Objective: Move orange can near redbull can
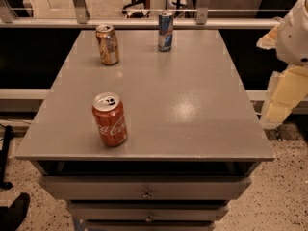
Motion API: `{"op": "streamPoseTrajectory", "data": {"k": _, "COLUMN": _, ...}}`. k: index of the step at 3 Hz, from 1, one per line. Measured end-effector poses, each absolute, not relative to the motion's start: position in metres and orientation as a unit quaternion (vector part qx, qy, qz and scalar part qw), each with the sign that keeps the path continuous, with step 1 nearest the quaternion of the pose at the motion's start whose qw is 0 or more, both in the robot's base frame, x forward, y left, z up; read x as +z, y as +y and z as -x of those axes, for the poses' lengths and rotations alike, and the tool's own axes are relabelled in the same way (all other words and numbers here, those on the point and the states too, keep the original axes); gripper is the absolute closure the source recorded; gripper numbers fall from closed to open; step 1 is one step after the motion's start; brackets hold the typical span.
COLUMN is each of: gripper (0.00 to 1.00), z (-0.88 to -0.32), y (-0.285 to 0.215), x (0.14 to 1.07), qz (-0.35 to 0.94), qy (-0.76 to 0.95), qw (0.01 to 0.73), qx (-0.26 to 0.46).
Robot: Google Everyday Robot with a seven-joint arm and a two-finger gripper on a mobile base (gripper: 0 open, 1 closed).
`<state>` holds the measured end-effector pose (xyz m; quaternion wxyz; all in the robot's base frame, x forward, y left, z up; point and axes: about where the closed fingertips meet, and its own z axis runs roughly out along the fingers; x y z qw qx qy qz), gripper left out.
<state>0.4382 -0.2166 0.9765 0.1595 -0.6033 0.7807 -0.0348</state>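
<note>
The orange can (107, 44) stood far back on the left of the table (192, 105), apart from the redbull can (165, 31), so the gripper (281, 97), waiting off the right side, open, needed to grab its middle gently.

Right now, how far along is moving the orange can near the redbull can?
Nothing done: the orange can stands apart from the redbull can on the table. Nothing in hand: the gripper hangs off its right side. Left: grasp, carry, place.
</note>
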Motion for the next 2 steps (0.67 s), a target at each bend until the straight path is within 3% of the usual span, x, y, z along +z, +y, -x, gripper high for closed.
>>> {"op": "streamPoseTrajectory", "data": {"k": 2, "gripper": 0.00, "z": -0.453, "y": -0.204, "x": 0.972, "qz": 0.598, "qy": 0.779, "qw": 0.189, "qx": -0.015}}
